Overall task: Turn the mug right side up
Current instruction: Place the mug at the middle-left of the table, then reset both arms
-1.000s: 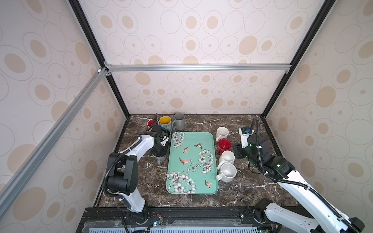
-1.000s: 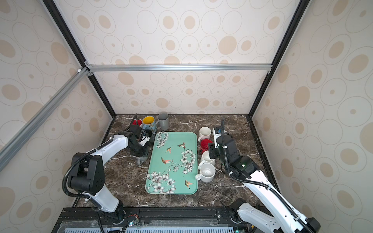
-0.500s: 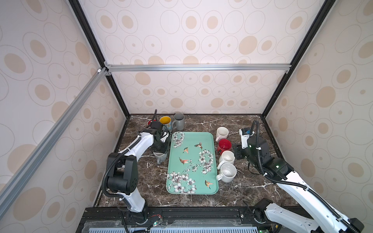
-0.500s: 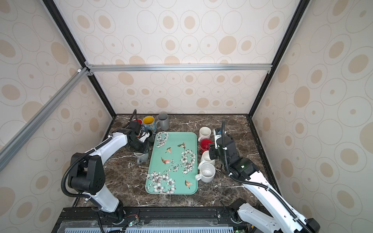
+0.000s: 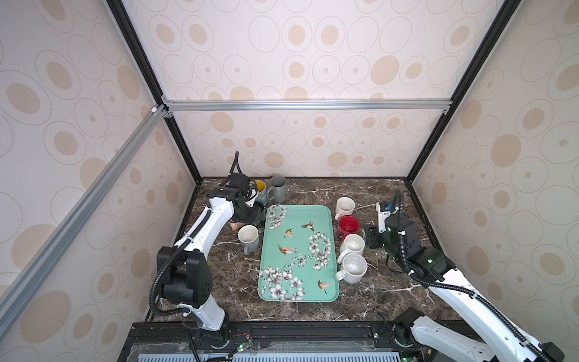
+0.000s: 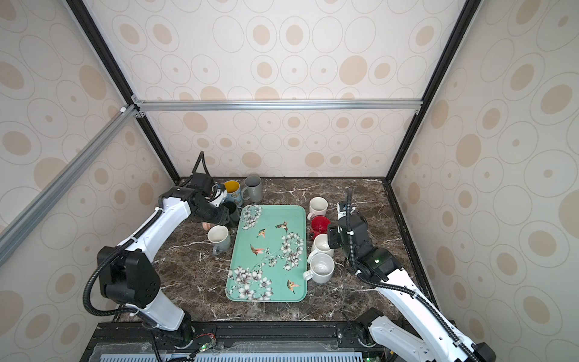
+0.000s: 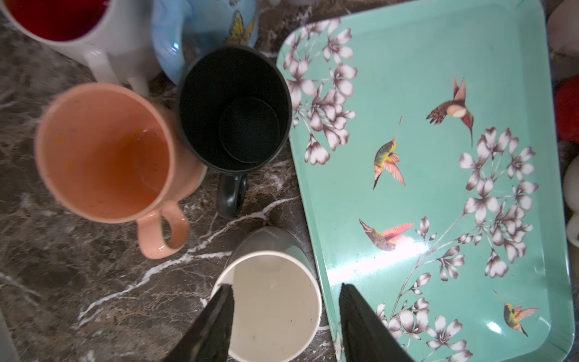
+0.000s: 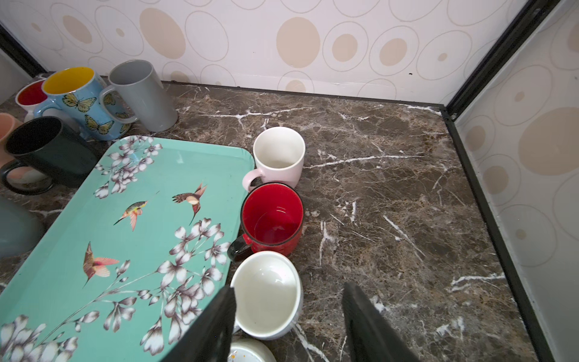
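The left gripper [image 7: 286, 287] hangs with its jaws set moderately wide and nothing in them. In the left wrist view the rim of the grey mug with the white inside [image 7: 272, 313] shows between the two fingers. Reading both top views as a dial centred on the teal bird-and-blossom tray [image 5: 297, 216], with twelve at the back wall, this mug [image 5: 248, 237] stands upright, mouth up, on the marble table [image 5: 360, 188] at about nine o'clock. It is just beside the tray's long edge and its handle points toward six. The gripper sits just past the mug toward twelve. At ten o'clock the black mug [image 7: 238, 109] and the peach mug [image 7: 103, 150] stand side by side, both mouth up. Toward eleven, near the back wall, stand the white mug with the red inside [image 7: 62, 18], the butterfly mug [image 8: 84, 103] and the tall grey mug [image 8: 144, 94]. Down the tray's other long edge runs a column of upright mugs: a pale pink mug [image 8: 279, 156] at one, a red mug [image 8: 272, 216] at two, a round white mug [image 8: 266, 294] at three and a speckled white mug [image 5: 352, 269] at four. The right gripper [image 8: 289, 285] hovers at three o'clock, its fingers parted less wide than the round white mug and gripping nothing.
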